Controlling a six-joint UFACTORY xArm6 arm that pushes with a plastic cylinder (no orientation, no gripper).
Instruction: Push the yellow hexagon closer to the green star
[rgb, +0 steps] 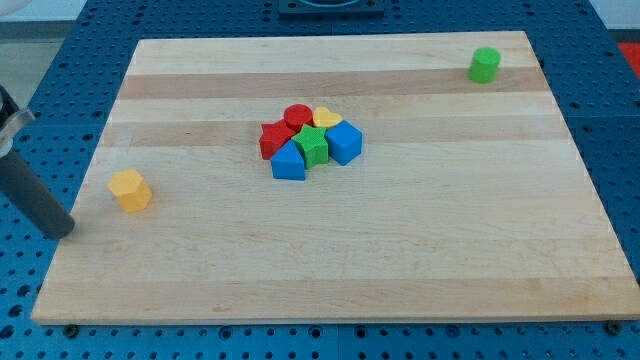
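Board's left: tip (66, 230) beside yellow hexagon (130, 189).

Yellow hexagon (130, 189), green star (312, 146), green cylinder (485, 65), two blue blocks (288, 161), red cylinder (297, 117), red block (273, 138), yellow heart (326, 119). Pale striped wooden board (400, 250), blue pegboard (70, 60) underneath, dark rod.
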